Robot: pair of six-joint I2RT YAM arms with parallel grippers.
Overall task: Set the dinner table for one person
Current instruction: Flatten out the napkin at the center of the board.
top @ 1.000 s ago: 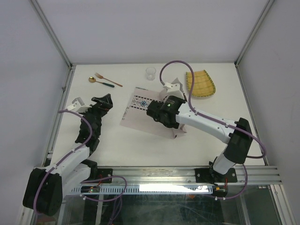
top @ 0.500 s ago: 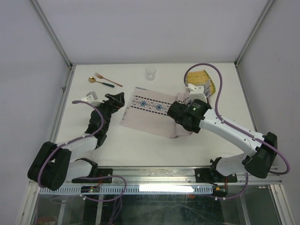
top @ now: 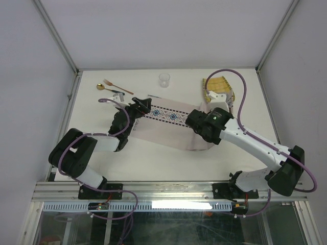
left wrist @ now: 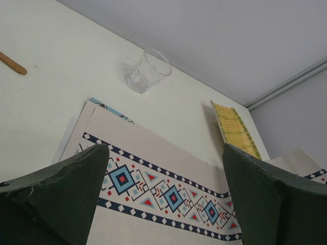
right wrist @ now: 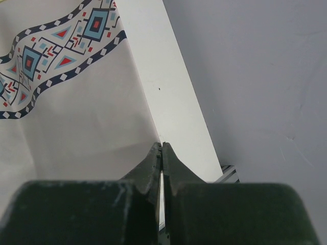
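Observation:
A pale cloth placemat [top: 168, 125] with a blue-red patterned band lies slantwise on the white dinner table [top: 153, 158]. My right gripper [top: 198, 122] is shut on the mat's right end, which is lifted high. In the right wrist view the closed fingertips [right wrist: 162, 145] pinch the placemat [right wrist: 76, 117] at its edge. My left gripper [top: 142, 108] hovers open over the mat's left end. In the left wrist view its fingers [left wrist: 71, 194] stand wide apart above the patterned band [left wrist: 168, 196], touching nothing.
A clear glass [top: 163, 79] stands at the back centre. A yellow woven plate [top: 219, 88] sits at the back right, just behind the right arm. A fork [top: 118, 87] and a spoon [top: 108, 89] lie at the back left. Walls enclose three sides.
The right gripper has dragged the placemat's end to the right, spreading the mat out longer. The left arm has swung right and now reaches over the mat's left end.

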